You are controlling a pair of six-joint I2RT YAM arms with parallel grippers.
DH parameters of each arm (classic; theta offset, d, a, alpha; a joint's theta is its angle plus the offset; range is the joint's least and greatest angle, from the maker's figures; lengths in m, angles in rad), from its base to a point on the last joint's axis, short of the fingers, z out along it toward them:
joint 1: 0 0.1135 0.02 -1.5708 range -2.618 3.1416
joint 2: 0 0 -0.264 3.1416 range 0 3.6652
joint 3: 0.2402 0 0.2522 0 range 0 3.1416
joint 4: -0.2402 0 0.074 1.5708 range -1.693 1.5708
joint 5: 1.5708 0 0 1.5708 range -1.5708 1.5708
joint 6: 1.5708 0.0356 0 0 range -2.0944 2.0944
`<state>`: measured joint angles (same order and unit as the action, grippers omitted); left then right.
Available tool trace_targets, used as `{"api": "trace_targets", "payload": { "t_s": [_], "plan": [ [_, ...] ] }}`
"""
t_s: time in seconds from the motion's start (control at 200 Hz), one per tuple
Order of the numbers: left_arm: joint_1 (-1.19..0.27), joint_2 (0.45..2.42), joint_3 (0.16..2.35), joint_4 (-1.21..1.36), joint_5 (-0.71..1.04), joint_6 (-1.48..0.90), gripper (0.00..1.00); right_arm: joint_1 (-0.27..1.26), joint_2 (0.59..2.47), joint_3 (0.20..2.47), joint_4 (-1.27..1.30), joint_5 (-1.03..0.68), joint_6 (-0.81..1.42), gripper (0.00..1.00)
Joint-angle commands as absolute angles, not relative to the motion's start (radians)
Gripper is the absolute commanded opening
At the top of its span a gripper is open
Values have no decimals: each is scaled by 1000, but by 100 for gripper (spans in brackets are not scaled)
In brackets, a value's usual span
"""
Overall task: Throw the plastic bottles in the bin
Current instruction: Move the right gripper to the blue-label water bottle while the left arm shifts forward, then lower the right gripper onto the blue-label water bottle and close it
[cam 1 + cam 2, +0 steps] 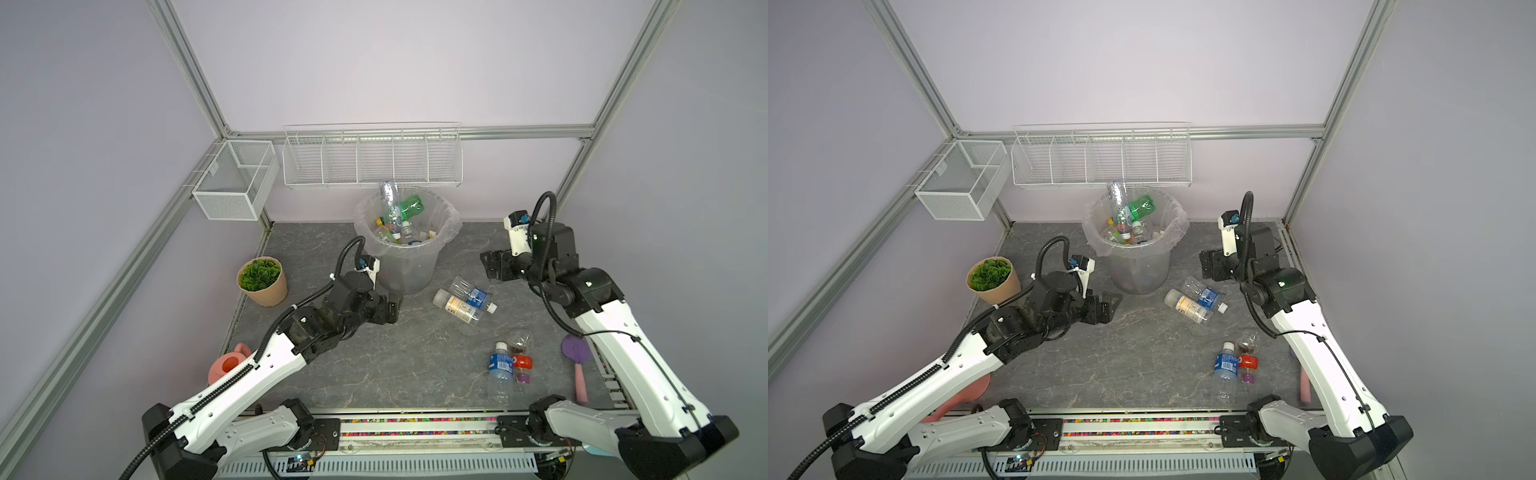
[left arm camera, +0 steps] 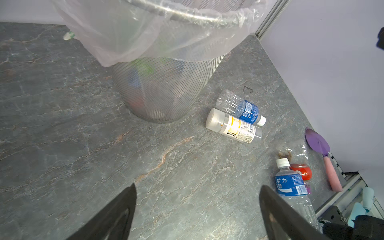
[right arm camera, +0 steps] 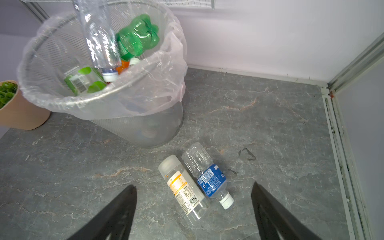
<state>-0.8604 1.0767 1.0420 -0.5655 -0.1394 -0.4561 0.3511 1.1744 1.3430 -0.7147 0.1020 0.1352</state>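
My left pincer [image 2: 197,187] wide, empty; my right pincer [image 3: 193,184] same. Bin [image 3: 145,128] ahead of both, bag-lined, holds green bottle [image 3: 137,35], clear bottle [image 3: 97,41] neck-down, more beneath. Blue-label bottle [image 3: 209,178], orange-label bottle [image 3: 182,189] lie touching just ahead of right pincer.

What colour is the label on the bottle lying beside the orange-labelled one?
Blue with white print. The label shows best in the right wrist view.

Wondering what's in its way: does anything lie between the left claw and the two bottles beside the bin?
Nothing: in both top views, only bare table separates the left gripper from the two bottles.
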Motion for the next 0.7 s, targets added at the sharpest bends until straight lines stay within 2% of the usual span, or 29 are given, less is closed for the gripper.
{"api": "trace_targets", "payload": {
  "t_s": [0.0, 0.315, 0.695],
  "plan": [
    [-886, 1101, 1080, -516, -119, -471, 92, 320, 1192, 1298, -758, 75, 175, 89],
    [-933, 1134, 1068, -496, -118, -472, 92, 282, 1278, 1238, -729, 42, 158, 90],
    [-931, 1000, 1007, -540, -210, -455, 93, 282, 1487, 1258, -670, -3, 55, 90]
  ]
}}
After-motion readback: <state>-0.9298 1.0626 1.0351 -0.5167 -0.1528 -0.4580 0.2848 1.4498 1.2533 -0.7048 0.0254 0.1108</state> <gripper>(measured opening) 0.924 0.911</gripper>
